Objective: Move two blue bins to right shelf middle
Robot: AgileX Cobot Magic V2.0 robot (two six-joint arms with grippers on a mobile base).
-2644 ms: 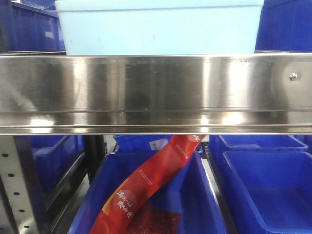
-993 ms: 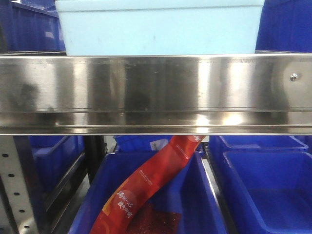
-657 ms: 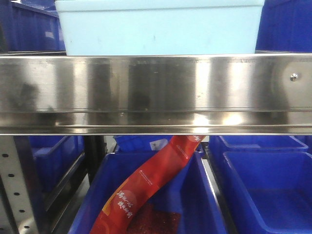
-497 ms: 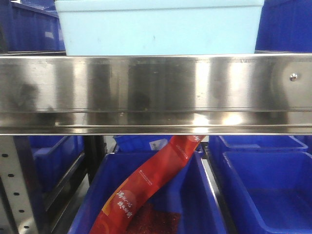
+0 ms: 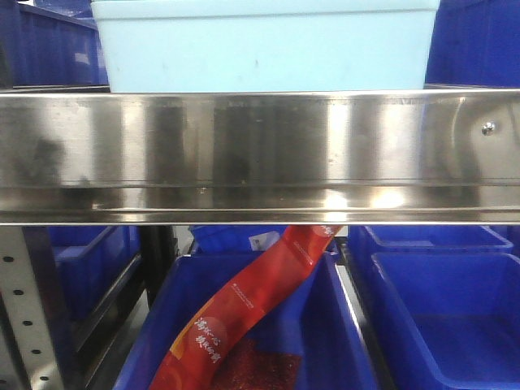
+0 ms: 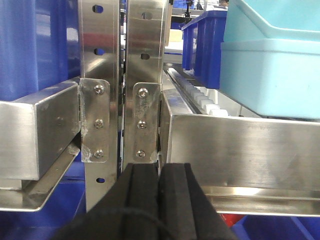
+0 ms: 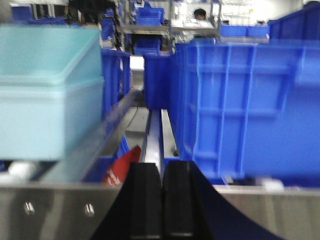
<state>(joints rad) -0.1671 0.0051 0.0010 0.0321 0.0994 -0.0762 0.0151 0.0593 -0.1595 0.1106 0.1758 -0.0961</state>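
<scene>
A large dark blue bin (image 7: 240, 100) stands on the shelf just ahead and to the right of my right gripper (image 7: 161, 164), which is shut with nothing between its fingers. A pale blue bin (image 7: 47, 95) sits to its left. My left gripper (image 6: 159, 166) is also shut and empty, facing the steel uprights (image 6: 145, 75); a dark blue bin (image 6: 35, 45) is on its left and the pale blue bin (image 6: 270, 55) on its right. In the front view, dark blue bins (image 5: 475, 41) flank the pale blue bin (image 5: 264, 45). Neither gripper shows there.
A wide steel shelf beam (image 5: 260, 154) crosses the front view. Below it stand more blue bins (image 5: 447, 309); the middle one (image 5: 341, 325) holds a red packet (image 5: 244, 309). A perforated upright (image 5: 24, 309) is at lower left. White rollers (image 6: 200, 97) line the shelf.
Only the dark reflections on the steel beam have shifted slightly. The bins and the red packet are where they were.
</scene>
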